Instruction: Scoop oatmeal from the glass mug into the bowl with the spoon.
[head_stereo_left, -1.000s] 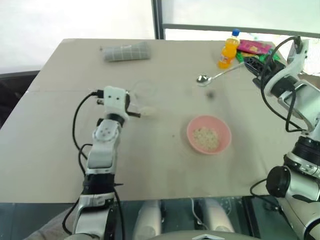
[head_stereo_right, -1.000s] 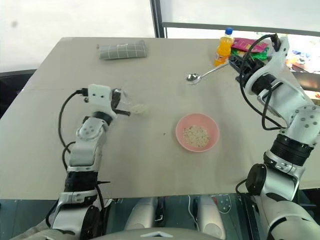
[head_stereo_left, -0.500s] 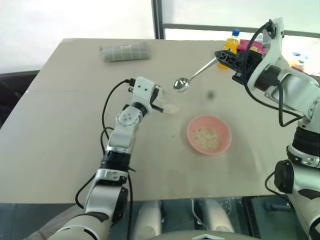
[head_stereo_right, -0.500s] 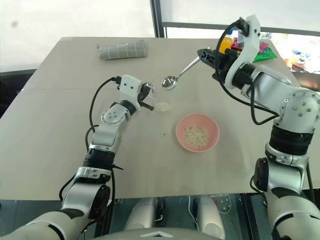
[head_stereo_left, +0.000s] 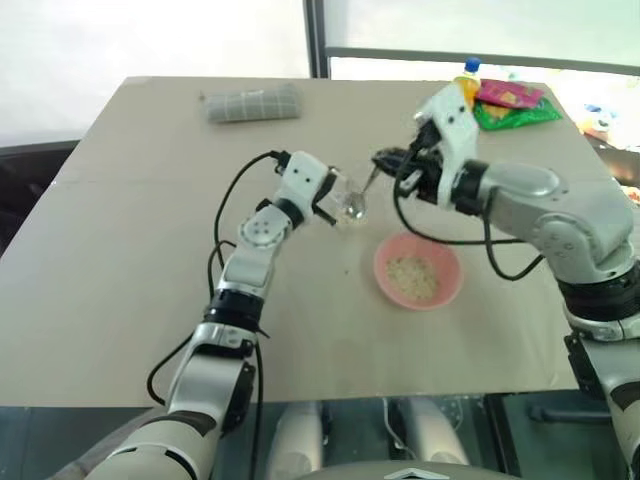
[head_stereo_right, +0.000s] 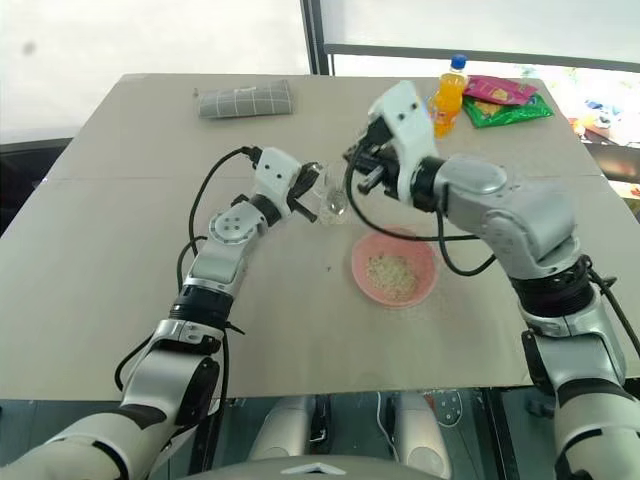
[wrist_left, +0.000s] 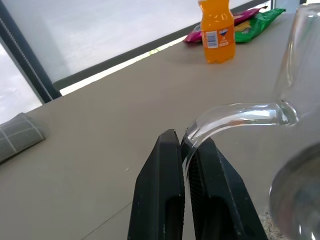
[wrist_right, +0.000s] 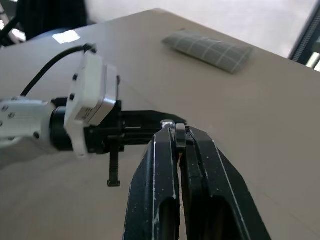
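The left gripper is raised over the middle of the table, and its jaws are pinched on the thin handle of the glass mug, which the left wrist view shows as a clear curved loop caught between the two black fingers. The mug hangs above the table, just beside and behind the bowl as the head camera sees it, and a little oatmeal shows pale at its bottom in the left wrist view. The right gripper reaches in from the right towards the mug, its jaws pressed together on the handle of the spoon, a sliver of metal showing between the fingertips in the right wrist view. The spoon slants down from that gripper, and its oval end sits at the mouth of the mug; whether it is inside the glass or just over it cannot be told. The bowl rests on the table nearer the robot, below and between the two grippers, with a flat patch of oatmeal already in it. Well apart, at the far edge of the table, lie a folded grey cloth on the left and an orange bottle with bright snack packets beside it on the right.
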